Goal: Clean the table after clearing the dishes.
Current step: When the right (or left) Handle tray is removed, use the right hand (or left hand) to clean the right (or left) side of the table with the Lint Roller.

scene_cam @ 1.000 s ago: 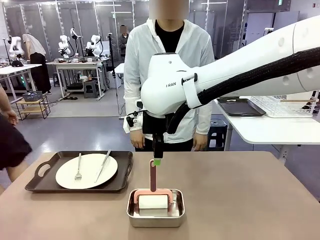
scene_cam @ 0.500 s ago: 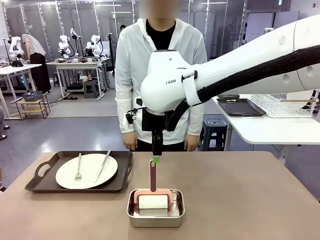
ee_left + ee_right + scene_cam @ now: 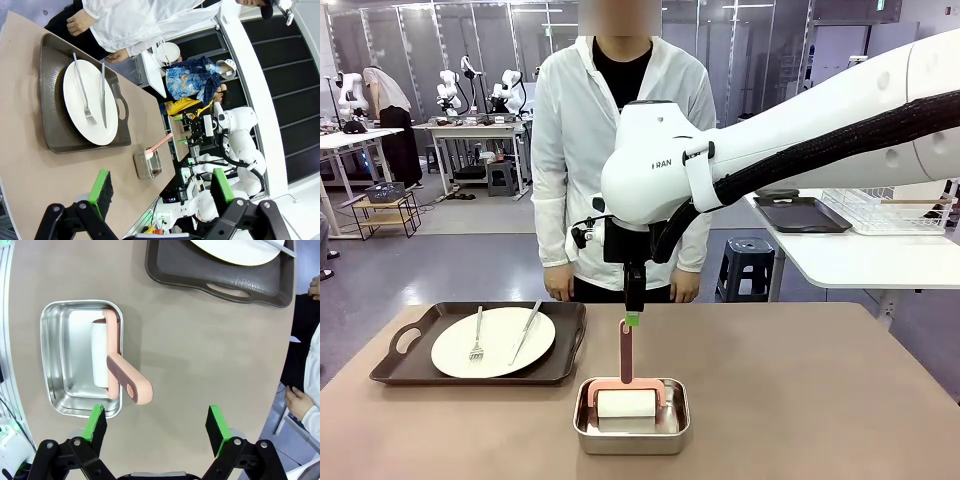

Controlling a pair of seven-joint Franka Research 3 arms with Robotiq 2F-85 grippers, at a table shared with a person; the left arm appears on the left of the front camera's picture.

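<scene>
The tan table holds a dark handled tray at the left. On it lies one of the dishes, a white plate with a fork and knife. A steel tin at front centre holds a white roller whose pink handle points up. My right gripper hangs just above that handle, open, with the handle and tin below and nothing held. My left gripper is open and empty, looking across at the plate and tray.
A person in a white jacket stands at the far edge, hands hanging at their sides. A white side table at the right carries a dark tray and a wire rack. The table's right half is bare.
The person at the far edge has shifted to the picture's left. Another person at the left edge has walked out of view. Both grippers stay open, and the right arm has hardly moved.
</scene>
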